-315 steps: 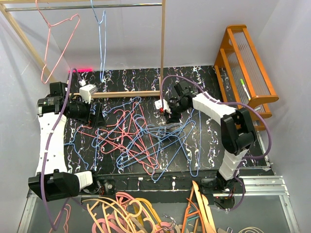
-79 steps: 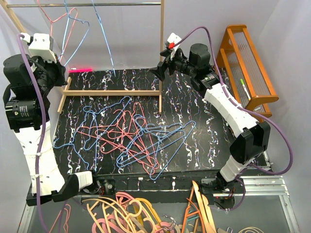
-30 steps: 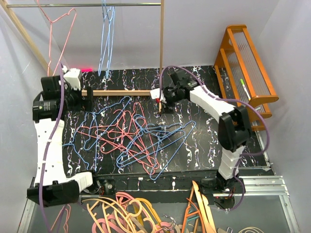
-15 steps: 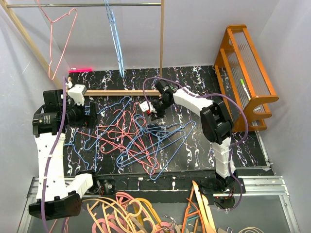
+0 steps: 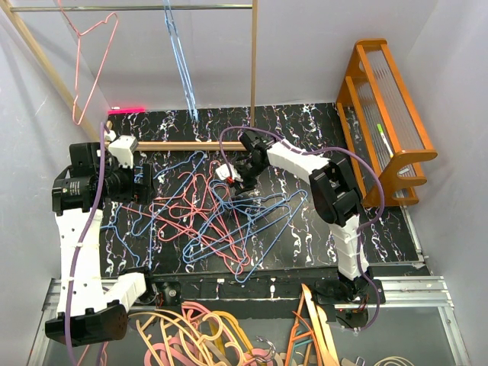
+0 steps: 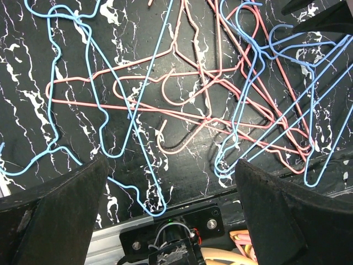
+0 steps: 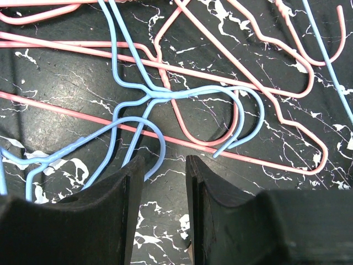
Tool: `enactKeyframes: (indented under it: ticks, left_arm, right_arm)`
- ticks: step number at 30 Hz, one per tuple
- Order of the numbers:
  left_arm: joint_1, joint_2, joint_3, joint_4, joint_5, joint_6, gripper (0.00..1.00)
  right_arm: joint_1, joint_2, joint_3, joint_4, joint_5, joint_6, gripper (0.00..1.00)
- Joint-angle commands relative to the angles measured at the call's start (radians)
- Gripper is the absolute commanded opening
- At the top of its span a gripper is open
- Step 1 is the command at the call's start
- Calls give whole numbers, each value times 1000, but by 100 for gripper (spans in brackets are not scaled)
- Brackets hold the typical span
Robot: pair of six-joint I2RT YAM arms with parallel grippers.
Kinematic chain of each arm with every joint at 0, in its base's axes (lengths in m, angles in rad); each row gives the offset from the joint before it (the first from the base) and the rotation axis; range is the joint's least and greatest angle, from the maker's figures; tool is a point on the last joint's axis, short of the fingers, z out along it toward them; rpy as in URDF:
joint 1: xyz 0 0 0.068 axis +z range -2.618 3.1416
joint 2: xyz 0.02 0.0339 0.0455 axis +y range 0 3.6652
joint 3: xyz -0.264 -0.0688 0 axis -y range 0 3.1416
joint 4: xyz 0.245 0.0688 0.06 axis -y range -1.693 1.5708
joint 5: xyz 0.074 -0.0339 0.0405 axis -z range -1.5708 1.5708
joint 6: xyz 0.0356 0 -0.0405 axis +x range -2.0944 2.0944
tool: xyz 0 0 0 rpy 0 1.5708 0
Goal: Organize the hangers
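My right gripper (image 7: 164, 168) holds its matte black jaws narrowly apart, and the curved hook of a thin light-blue wire hanger (image 7: 132, 122) dips into the gap unpinched. My left gripper (image 6: 172, 165) is spread wide above the tangled pink and blue wire hangers (image 5: 206, 217) on the glossy black white-veined table (image 5: 305, 252).

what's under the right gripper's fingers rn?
A light blue hanger hook on the black marbled table curves to one finger of the right gripper. Its end is hidden behind that finger; contact unclear.

No text, label, brand, number or sign was legible in any view, neither on the hangers (image 7: 157, 94) nor on the table (image 7: 55, 72).
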Motion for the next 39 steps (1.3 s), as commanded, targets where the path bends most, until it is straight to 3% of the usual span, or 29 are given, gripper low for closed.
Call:
enactKeyframes:
  ticks: [1,23,25,27,33,39]
  left_arm:
    - [6,4,3,-24,38,2,97]
    - [6,18,-7,-15,41,4,97]
    - [6,24,-5,-13,43,7,97]
    - [6,29,-4,-11,46,7,97]
    - [6,44,-7,-3,67,10,97]
    - [6,113,20,-65,222,73,97]
  right_arm:
    - [16,12,3,0,-10,13,39]
    - [39,118,56,-17,2,8,37]
    - [39,130,73,-32,3,2,28]
    - [40,141,94,-49,7,0,10]
    - [34,100,114,-107,23,-14,8]
    - [13,0,135,-199,30,-5,8]
